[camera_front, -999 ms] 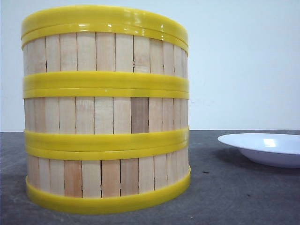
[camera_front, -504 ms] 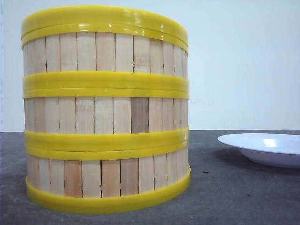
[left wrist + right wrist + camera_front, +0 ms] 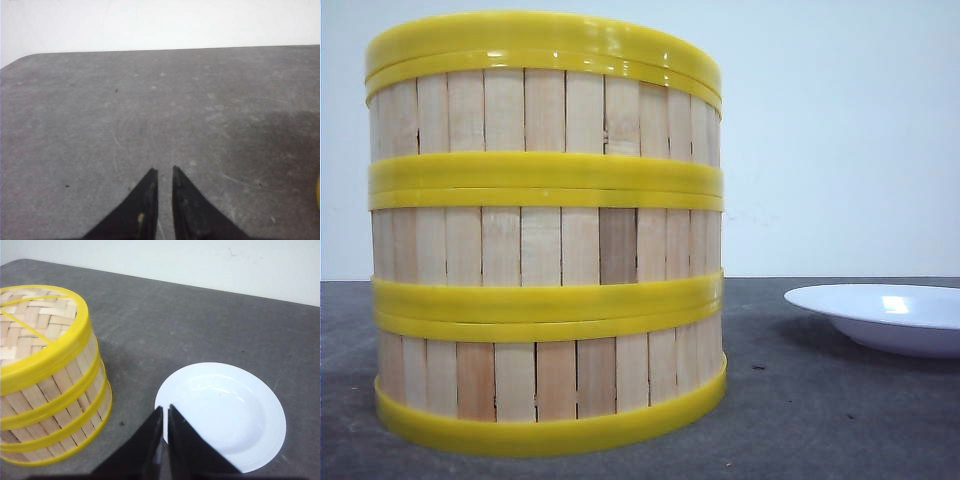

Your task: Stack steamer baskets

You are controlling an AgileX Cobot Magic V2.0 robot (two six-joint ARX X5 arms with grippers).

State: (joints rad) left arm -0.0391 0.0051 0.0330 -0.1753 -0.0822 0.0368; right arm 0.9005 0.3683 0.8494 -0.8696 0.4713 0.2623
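Yellow-rimmed steamer baskets [image 3: 545, 235], three stacked, fill the front view's left; only the right wrist view shows the woven top, possibly a lid. One white plate [image 3: 227, 412]. Left gripper [image 3: 164, 172] and right gripper [image 3: 165, 410] clenched, empty.

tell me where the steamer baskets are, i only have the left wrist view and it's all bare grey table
Observer: The front view shows the three round steamer baskets of pale wooden slats with yellow plastic rims stacked in one upright column on the dark grey table.
Operator: anything else near them
Observer: A round white plate lies to the stack's right, apart from it and with nothing on it.
Operator: is the right arm holding something
Observer: No. The right wrist view shows the right jaws closed on nothing, hanging over the plate's near edge.
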